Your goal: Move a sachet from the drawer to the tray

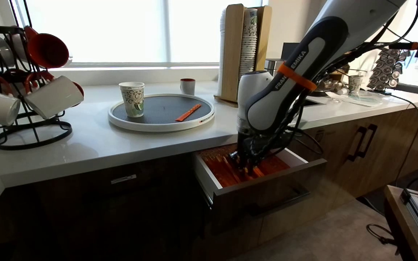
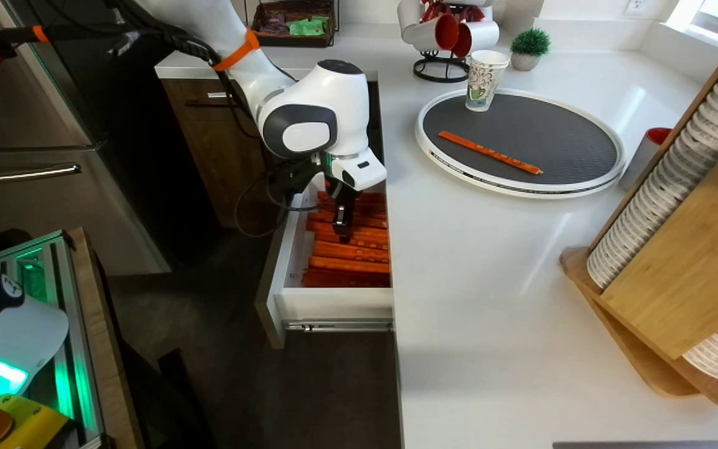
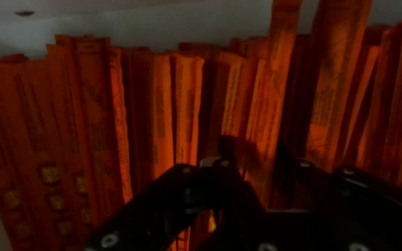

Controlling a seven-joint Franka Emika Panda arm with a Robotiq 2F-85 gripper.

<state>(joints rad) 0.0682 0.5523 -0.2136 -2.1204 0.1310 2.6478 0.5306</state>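
A white countertop (image 2: 477,324) is running beneath a bright window (image 1: 103,32), its surface reflecting light in both exterior views. Brown wood cabinet fronts (image 1: 339,174) are standing below it, above a floor (image 1: 325,235) that is lying partly in shadow. The robot arm (image 1: 274,105) is hanging down into the drawer (image 1: 267,192), which is standing pulled out beneath the countertop's edge. The tray (image 1: 162,127), pale-rimmed with a dark grey inner surface, is resting on the countertop. A wooden cup holder (image 1: 233,54) and a wire mug stand (image 1: 31,148) are flanking it. The gripper (image 3: 255,146) is pointing downward amid packed sachets (image 2: 349,265) inside the drawer; in the wrist view its fingers (image 3: 234,181) are standing apart with one packet (image 3: 274,80) showing between them, and whether they are pinching it cannot be told. A patterned paper cup (image 1: 133,103) is standing upright on the tray. A single sachet (image 1: 188,112) is lying near it on the same surface.
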